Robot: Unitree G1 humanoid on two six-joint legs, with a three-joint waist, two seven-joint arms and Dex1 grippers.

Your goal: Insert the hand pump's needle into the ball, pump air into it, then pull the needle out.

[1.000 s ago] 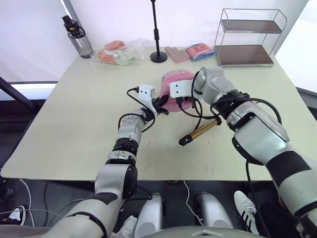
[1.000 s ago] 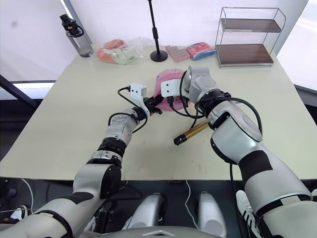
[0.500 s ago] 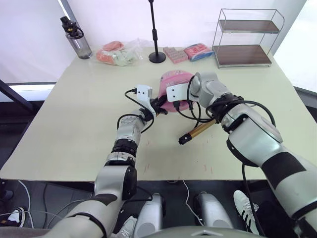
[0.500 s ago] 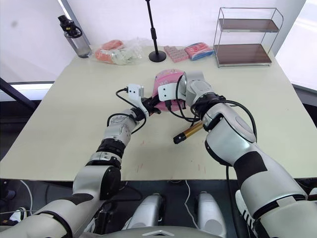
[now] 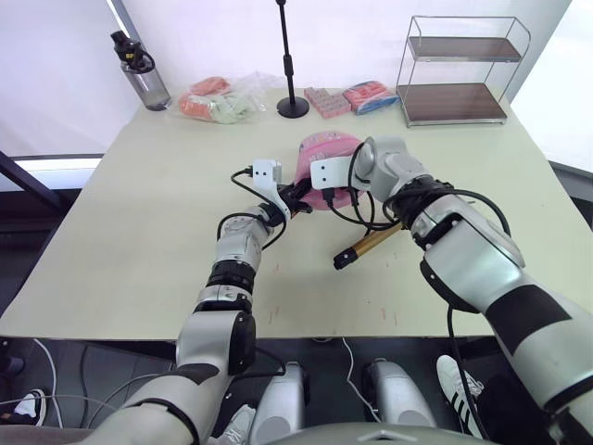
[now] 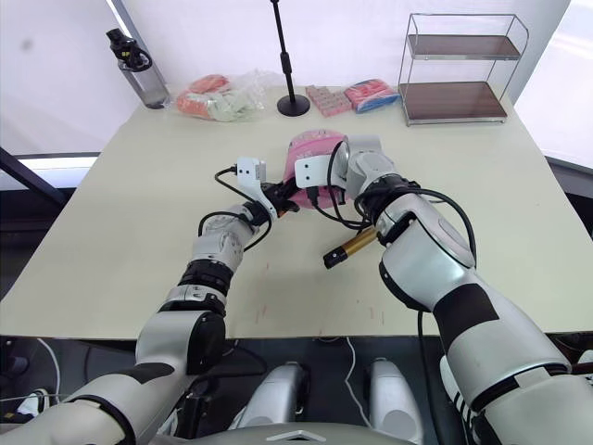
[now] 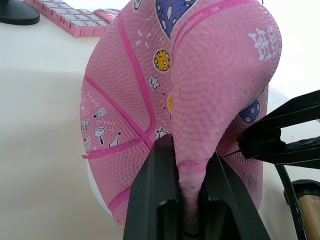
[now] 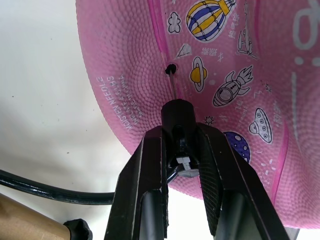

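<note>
The saggy pink ball point(image 5: 330, 148) lies mid-table. My left gripper point(image 7: 187, 167) is shut on a fold of the ball point(image 7: 150, 75) at its left side. My right gripper point(image 8: 180, 131) is shut on the black fitting point(image 8: 177, 116) of the needle point(image 8: 172, 84), and the pin's tip sits at the ball's valve hole point(image 8: 170, 67). The hand pump point(image 5: 372, 244), with its gold barrel, lies on the table in front of the ball. Its black hose point(image 5: 363, 209) loops up to my right gripper point(image 5: 332, 192). My left gripper point(image 5: 299, 192) sits just left of that one.
A black stand pole point(image 5: 289, 56), pink packets point(image 5: 331, 100) and a clear bag point(image 5: 218, 97) lie along the far edge. A water bottle point(image 5: 139, 67) stands at the far left corner, a wire shelf point(image 5: 459, 69) at the far right.
My right gripper has shifted a little left and closer to the ball with the needle fitting. The left gripper keeps its hold on the ball.
</note>
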